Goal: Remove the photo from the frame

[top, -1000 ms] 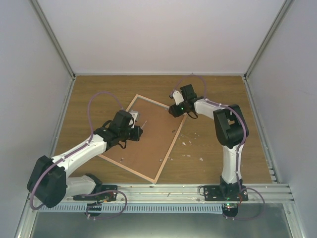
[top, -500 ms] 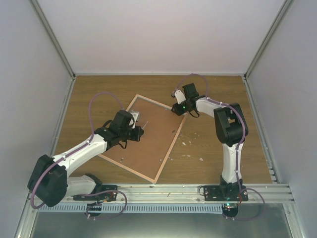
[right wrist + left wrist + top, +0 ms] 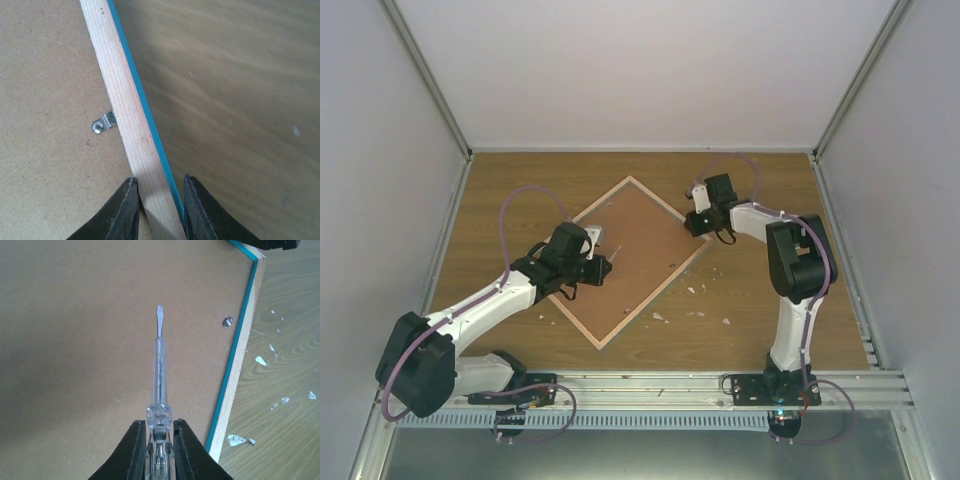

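Observation:
The frame (image 3: 625, 260) lies face down on the wooden table, its brown fibreboard back up inside pale wood edging. The photo is hidden under that panel. My left gripper (image 3: 603, 266) hovers over the panel and is shut on a clear-handled flat screwdriver (image 3: 159, 365), whose tip points across the fibreboard (image 3: 75, 340). My left gripper (image 3: 159, 440) is at the bottom of its wrist view. My right gripper (image 3: 696, 224) is at the frame's right corner. In the right wrist view my right gripper (image 3: 160, 200) is shut on the wood edging (image 3: 125, 100), with the turquoise front edge showing.
A small metal clip (image 3: 103, 123) sits on the back panel beside the edging; another clip (image 3: 227, 321) shows near the turquoise edge. White chips (image 3: 695, 290) lie scattered on the table right of the frame. Grey walls enclose the table.
My right gripper has moved right, pulling the frame's corner with it. The frame has turned clockwise on the table. The left gripper with the screwdriver has stayed in place.

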You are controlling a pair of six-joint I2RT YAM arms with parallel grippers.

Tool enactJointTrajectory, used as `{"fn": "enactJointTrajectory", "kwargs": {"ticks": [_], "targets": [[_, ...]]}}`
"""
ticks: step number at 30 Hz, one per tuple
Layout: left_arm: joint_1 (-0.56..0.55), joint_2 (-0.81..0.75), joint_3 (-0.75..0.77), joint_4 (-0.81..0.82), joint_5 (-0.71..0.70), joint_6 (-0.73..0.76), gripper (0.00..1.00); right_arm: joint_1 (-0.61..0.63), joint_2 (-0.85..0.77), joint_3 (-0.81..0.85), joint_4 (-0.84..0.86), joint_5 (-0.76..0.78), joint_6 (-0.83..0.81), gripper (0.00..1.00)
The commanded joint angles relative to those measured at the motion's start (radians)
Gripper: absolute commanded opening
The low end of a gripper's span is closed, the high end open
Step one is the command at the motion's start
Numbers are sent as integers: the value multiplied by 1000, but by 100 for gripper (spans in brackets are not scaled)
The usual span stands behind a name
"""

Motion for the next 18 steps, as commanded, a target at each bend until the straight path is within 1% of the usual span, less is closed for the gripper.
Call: {"fn": "enactJointTrajectory", "kwargs": {"ticks": [1, 5, 12, 18], "targets": [[-2, -7, 20, 31, 26, -1, 0, -32, -47, -116, -62, 153, 144, 1], [-15, -10, 24, 29, 27, -7, 0, -32, -118, -206, -46, 159, 226, 0], [-52, 11, 36, 28, 28, -11, 0, -22, -270, -413, 28, 86, 349, 1], [-108, 60, 58, 42, 20, -19, 0, 13, -424, -558, 81, 34, 428, 11]]}}
